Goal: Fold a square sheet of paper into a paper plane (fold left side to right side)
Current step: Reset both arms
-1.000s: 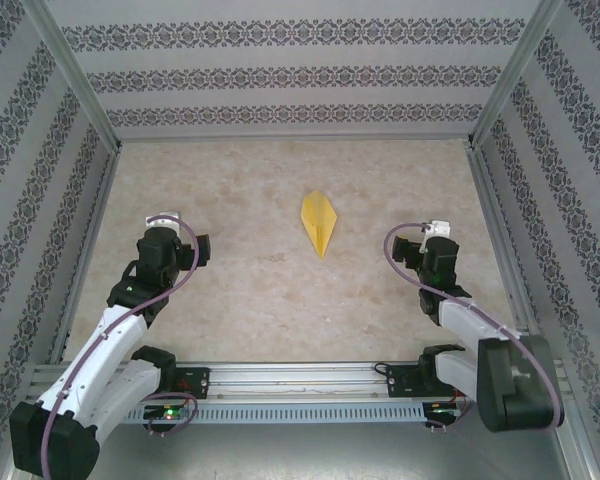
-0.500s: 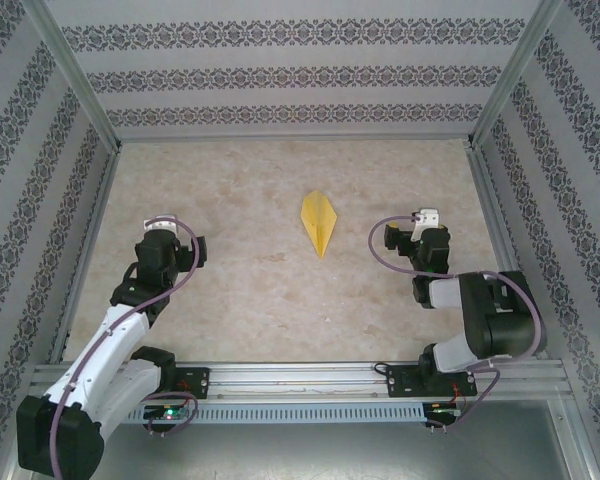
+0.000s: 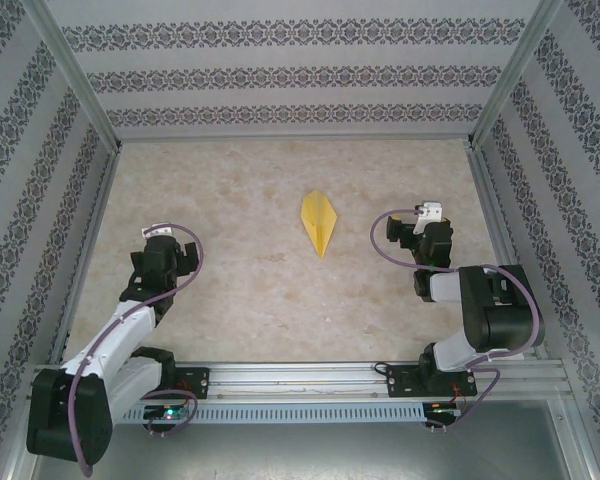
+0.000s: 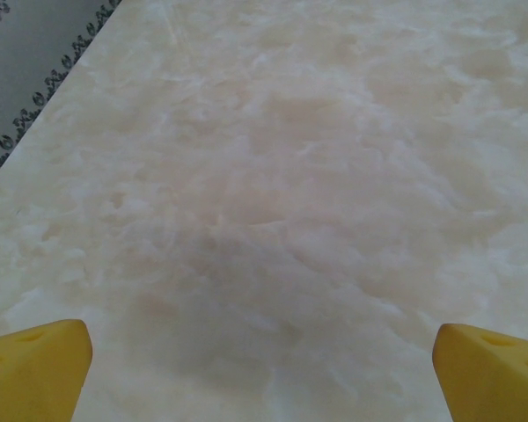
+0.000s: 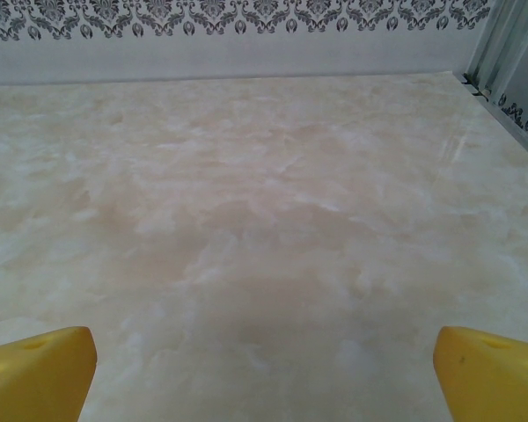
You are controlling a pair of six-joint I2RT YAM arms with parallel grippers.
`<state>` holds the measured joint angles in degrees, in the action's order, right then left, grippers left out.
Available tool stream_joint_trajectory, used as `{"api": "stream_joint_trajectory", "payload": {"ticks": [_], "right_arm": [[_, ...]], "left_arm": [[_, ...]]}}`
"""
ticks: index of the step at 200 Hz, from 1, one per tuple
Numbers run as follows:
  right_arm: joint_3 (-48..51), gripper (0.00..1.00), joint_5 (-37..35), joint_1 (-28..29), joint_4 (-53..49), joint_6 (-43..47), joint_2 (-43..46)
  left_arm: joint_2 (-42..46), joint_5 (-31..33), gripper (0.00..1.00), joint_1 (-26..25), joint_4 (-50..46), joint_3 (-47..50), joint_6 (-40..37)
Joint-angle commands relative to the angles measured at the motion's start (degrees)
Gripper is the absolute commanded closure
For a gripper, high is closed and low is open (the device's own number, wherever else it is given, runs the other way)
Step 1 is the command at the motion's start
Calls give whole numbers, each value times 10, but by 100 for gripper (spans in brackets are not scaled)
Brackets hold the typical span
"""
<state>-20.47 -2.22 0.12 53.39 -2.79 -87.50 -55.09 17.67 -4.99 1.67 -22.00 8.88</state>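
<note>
Yellow paper plane (image 3: 319,222) flat on surface (image 3: 220,190), slim tip toward near edge; left claw (image 4: 264,374) wide open over surface; right claw (image 5: 264,374) wide open, well apart from plane.

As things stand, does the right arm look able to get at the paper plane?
Probably yes. The paper plane lies flat mid-table, off to the left of the right gripper, whose jaws stand open. Nothing stands between them on the table, so the way looks free.
</note>
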Motion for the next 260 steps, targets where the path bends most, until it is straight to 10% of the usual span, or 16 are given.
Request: {"api": "stream_joint_trajectory", "payload": {"ticks": [1, 260], "right_arm": [[-6, 2, 1, -1, 12, -5, 2], [-7, 2, -2, 0, 11, -3, 1]], "left_arm": [[-18, -3, 1, 20, 94, 15, -37], [-357, -200, 1, 39, 687, 84, -106]]}}
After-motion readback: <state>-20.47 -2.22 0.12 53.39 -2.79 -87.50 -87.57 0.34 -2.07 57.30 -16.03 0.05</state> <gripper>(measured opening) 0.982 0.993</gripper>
